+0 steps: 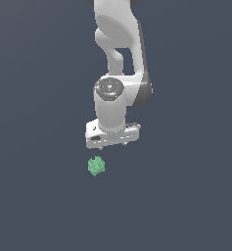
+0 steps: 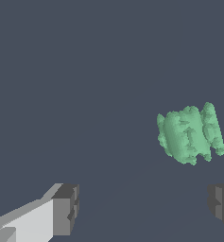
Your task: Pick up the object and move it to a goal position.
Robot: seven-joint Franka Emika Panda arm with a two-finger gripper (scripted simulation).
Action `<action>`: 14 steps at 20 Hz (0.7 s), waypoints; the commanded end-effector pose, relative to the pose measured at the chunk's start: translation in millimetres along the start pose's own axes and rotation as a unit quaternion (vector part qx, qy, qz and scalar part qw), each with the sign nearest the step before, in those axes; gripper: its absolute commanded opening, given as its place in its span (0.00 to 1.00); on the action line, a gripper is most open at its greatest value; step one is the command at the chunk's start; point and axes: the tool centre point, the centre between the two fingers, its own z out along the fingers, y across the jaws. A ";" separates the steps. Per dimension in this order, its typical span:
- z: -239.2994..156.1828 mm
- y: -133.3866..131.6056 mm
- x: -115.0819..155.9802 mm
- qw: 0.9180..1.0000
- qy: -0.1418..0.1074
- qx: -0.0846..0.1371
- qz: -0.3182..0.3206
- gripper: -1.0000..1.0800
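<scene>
The gripper [image 1: 112, 145] is seen hanging from the white Panda arm [image 1: 120, 54] above a plain dark slate ground [image 1: 34, 196]. In the wrist view the 2 fingers [image 2: 66, 209] are spread wide apart, with nothing between them.

The object [image 1: 96, 165], a small mint-green blob with bumpy knobs, is found resting on the ground, apart from the gripper: in the exterior view it sits below the gripper and a little toward that view's left. In the wrist view the object [image 2: 189, 133] lies off the line between the fingertips, nearer 1 finger than the other, and untouched.

The step in hand is judged to be the approach before the grasp. It would be done well if the gripper were first centred over the blob, so that the blob falls midway between the fingers, and only then lowered. The lumpy surface (knobs and facets on every side) is likely to offer uneven contact, so a closure across its broader, flatter flanks is advised, low enough that the pads do not ride on a single knob.

No walls, edges or other items are seen in either view; room for sideways correction and descent appears unobstructed. No goal marker is visible, so the target's location cannot be told.
</scene>
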 end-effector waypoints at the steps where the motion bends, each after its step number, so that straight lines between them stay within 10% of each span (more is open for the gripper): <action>1: 6.8 14.9 6.4 1.000 0.000 -0.001 -0.024 0.96; 14: 36.1 75.0 25.5 0.993 0.001 -0.007 -0.117 0.96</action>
